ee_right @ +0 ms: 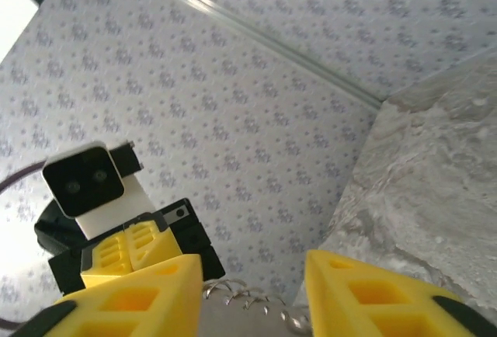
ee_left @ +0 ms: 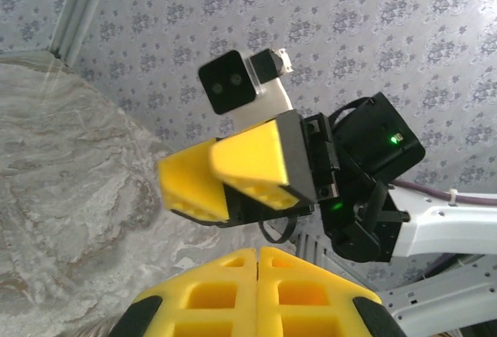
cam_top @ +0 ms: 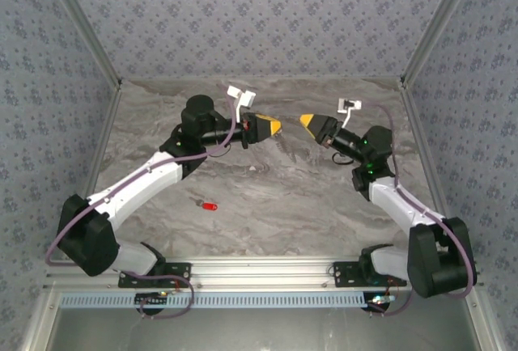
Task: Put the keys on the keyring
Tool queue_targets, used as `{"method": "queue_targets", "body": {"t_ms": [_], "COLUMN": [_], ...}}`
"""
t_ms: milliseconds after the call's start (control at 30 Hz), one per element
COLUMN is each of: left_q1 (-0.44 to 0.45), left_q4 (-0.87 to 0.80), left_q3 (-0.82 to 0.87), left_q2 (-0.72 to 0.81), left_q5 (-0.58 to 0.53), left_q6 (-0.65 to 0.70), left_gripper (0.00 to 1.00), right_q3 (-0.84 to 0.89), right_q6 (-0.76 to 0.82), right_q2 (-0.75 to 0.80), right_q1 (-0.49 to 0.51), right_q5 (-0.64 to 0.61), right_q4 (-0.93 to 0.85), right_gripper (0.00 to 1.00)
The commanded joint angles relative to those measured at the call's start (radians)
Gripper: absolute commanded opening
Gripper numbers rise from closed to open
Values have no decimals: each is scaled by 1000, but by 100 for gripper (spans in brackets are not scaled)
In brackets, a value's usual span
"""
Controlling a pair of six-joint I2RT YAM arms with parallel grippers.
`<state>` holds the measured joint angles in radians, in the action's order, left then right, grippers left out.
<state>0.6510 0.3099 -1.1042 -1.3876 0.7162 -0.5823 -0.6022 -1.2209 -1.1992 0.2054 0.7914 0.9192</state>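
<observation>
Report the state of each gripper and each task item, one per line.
left gripper: shut.
right gripper: open.
key: lying loose on the table, not on the keyring.
keyring: metal links hanging from the shut left jaws; held by the left gripper.

Robot test cell in a lab, patterned wall panels (cam_top: 259,11), marble-look table (cam_top: 283,197), aluminium frame rail (cam_top: 259,270)
</observation>
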Motion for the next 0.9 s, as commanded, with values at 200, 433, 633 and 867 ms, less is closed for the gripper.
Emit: {"method": "queue_targets", "body": {"t_ms": [200,433,633,867], "left_q1": [5,6,13,26], "left_q4": [-73,-69,-65,-57], "left_q3": [-64,-95,-105,-108], "left_q2": [41,46,59,64], "left_q5": [-12,5,4,-17], "left_q6": [66,24,7,6], "left_gripper": [0,0,0,0], "right_q3": [12,-17,-63,-103], "right_q6": [133,188,182,161], "right_q2": [240,209,133,66], "right_q1": [49,107,133,168], "right_q5": [-89,-114,-105,-81], "right_q4": [-225,-183,-89,-22], "right_gripper": [46,46,36,30]}}
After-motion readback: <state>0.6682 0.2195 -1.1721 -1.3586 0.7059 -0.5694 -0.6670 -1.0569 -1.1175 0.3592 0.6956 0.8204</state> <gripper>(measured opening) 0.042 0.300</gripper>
